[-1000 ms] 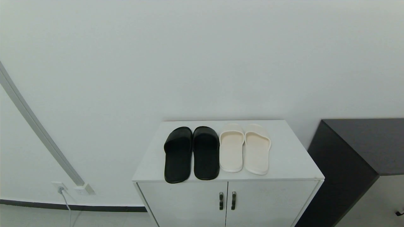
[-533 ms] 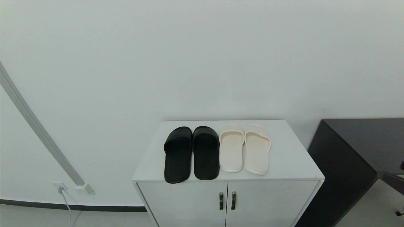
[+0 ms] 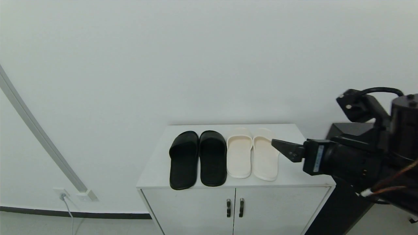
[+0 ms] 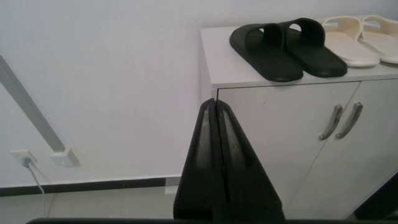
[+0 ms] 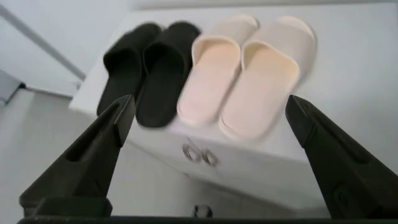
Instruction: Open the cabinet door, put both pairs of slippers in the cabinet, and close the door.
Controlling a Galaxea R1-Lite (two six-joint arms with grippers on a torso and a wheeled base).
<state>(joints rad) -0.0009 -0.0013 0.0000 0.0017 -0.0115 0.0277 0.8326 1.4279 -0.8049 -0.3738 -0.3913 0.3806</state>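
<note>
A white cabinet (image 3: pixel 295 171) stands against the wall, both doors closed, with two dark handles (image 3: pixel 235 208) at the middle. On its top lie a black pair of slippers (image 3: pixel 197 159) on the left and a cream pair (image 3: pixel 253 154) on the right. My right gripper (image 3: pixel 277 145) hovers open at the top's right side, next to the cream pair; in the right wrist view the gripper (image 5: pixel 210 102) has wide-spread fingers framing both pairs. My left gripper (image 4: pixel 215 109) is shut on nothing, low and out from the cabinet's left front corner (image 4: pixel 214 93).
A dark table (image 3: pixel 341 129) stands right of the cabinet, partly behind my right arm. A wall socket with a cable (image 3: pixel 62 195) and a slanted grey duct (image 3: pixel 32 127) are on the wall at left. Open floor lies left of the cabinet.
My right arm has come into the head view from the right, and its gripper now hangs by the cream slippers. Slippers and doors have not moved.
</note>
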